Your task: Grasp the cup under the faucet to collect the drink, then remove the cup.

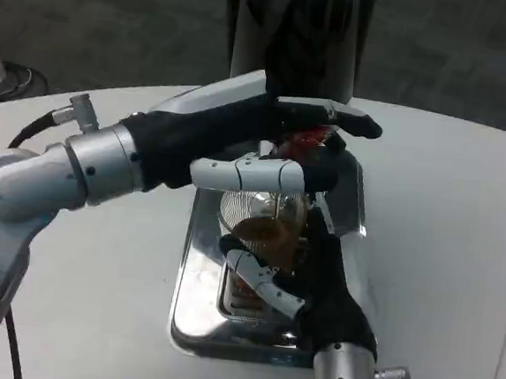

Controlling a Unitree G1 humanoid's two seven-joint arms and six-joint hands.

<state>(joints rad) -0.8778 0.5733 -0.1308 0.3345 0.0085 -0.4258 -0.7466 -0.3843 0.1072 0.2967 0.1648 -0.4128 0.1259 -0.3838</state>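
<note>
The white tabletop point(462, 226) curves away at its far edge, with dark floor beyond; wide bare stretches lie to the right of the tray and to the near left under the left forearm. A dark, shiny dispenser column point(294, 29) stands at the far edge, just behind the tray. The steel drip tray point(193, 282) sits in the middle of the tabletop, long side running near to far, its raised rim bright all round and a slotted grate in its floor.

The left hand point(240, 140) reaches in from the left, stretched over the far half of the tray, its fingers point(352, 123) laid on the red faucet handle point(303, 141) and its thumb extended beneath, above the cup's mouth. Whether it truly grips the handle cannot be told; the fingers rest on it, mostly straight.

The right hand point(320, 288) comes up from the near edge, standing inside the tray's right side, its fingers wrapped around the clear cup point(262, 235), holding it. The cup stands upright over the grate, directly below the faucet, with brown drink inside. Room is tight here: the tray rim lies close on the right of the hand, the left hand covers the space above, and only the tray's left strip is open.
</note>
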